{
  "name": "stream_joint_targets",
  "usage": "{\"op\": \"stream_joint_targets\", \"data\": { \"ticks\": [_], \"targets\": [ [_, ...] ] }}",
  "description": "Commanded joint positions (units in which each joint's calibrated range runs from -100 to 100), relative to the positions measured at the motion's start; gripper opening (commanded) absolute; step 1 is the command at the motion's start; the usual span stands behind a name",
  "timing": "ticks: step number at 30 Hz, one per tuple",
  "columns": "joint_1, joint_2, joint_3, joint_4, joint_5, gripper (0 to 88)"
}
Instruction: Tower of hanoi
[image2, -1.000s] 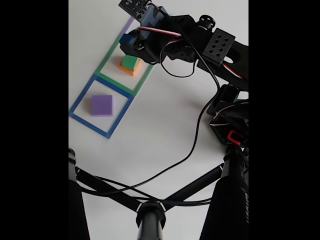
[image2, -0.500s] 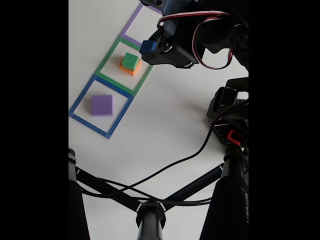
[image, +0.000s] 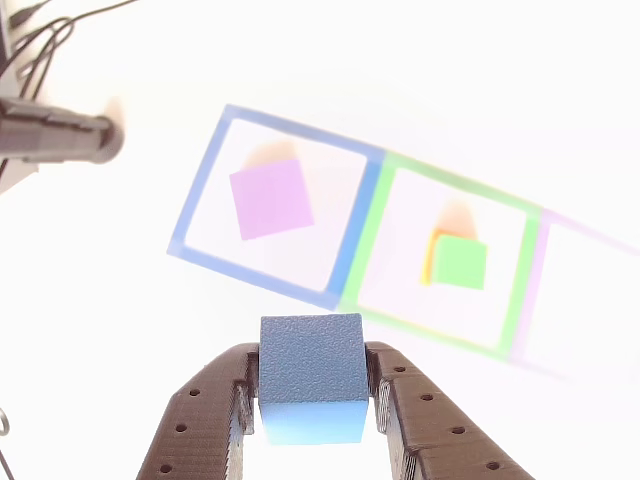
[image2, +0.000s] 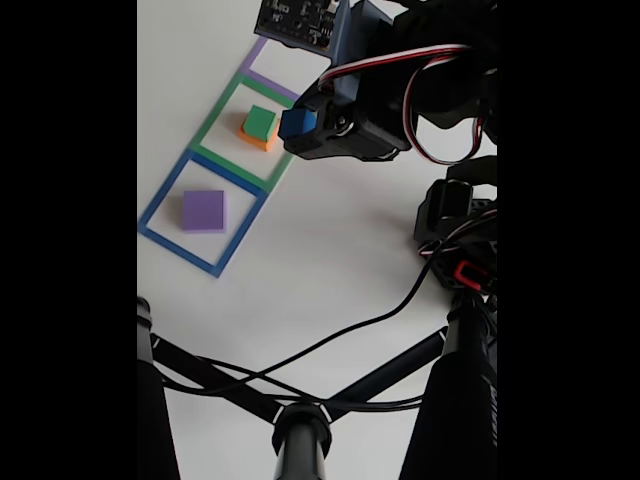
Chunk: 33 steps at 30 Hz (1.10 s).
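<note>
My gripper (image: 312, 385) is shut on a small blue cube (image: 311, 375), held in the air above the white table; in the fixed view the gripper (image2: 300, 125) holds the blue cube (image2: 297, 123) just right of the green outline. A green block (image2: 260, 122) sits on top of an orange block (image2: 262, 141) inside the green square outline (image2: 216, 116). In the other view the green block (image: 460, 262) hides most of the orange block (image: 431, 258). A flat purple slab (image2: 204, 211) lies alone inside the blue outline (image2: 164, 189), also seen as the purple slab (image: 271, 200).
A purple outline (image2: 262, 50) lies beyond the green one, partly under the arm. Black tripod legs (image2: 210, 375) and a cable (image2: 380, 320) cross the near table. A black rod (image: 55, 130) reaches in at the upper left of the other view.
The gripper, holding the blue cube, swung from over the purple outline toward the near side and now hangs beside the green outline. The stacked blocks and the purple slab stayed put.
</note>
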Motion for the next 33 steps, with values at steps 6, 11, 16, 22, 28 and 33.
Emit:
{"op": "stream_joint_targets", "data": {
  "ticks": [6, 11, 16, 22, 28, 33],
  "targets": [
    [-4.8, -3.1, 15.0, -13.5, 0.0, 0.4],
    [-4.8, -6.5, 35.6, -34.3, 0.0, 0.4],
    [-4.7, -7.8, 58.3, -62.4, 0.0, 0.5],
    [-4.6, -2.4, 78.5, -96.3, 0.0, 0.4],
    [-4.6, 5.3, 86.9, -114.1, 0.0, 0.3],
    [-4.5, 11.2, 90.6, -124.2, 0.0, 0.4]
  ]
}}
